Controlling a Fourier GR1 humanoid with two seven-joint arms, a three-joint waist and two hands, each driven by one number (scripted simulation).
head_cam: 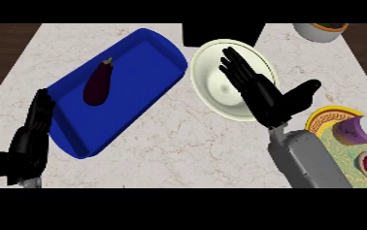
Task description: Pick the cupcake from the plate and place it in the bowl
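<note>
My right robot hand [261, 95] hovers flat-fingered over the bowl [208, 78], holding nothing; left robot hand [32, 127] rests at 8 o'clock. Cupcake [351, 131] sits on the plate [323, 117] at 4 o'clock. Reach step: next swing right, curl round it

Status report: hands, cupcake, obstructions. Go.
Right hand open over cream bowl. Left hand open, resting by blue tray. Cupcake on yellow plate, right edge. Forearm partly covers plate.
</note>
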